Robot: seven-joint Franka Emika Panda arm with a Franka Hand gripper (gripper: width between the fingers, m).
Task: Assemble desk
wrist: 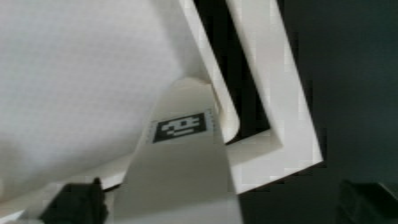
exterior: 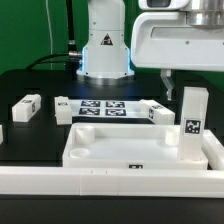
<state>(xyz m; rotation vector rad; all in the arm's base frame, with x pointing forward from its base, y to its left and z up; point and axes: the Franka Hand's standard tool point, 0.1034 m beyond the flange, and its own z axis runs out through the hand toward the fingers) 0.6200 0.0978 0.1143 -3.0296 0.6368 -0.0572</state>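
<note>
The arm point(exterior: 176, 40) holds its gripper point(exterior: 167, 76) pointing downward, jaws unclear.

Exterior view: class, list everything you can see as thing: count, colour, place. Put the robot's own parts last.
Table: one, black, under everything.
Desk top: one, white, lying flat at front centre.
Upright leg: one, white with a tag, standing at the desk top's corner on the exterior view's right.
Loose legs: three, white with tags, lying behind the desk top.
Marker board: one, white with black tags, behind the desk top, centre.
Rail: one, white, along the front.
Arm: one, white, base at back centre.
Pincer: one, dark, above the table near the upright leg; open or shut cannot be told.
</note>
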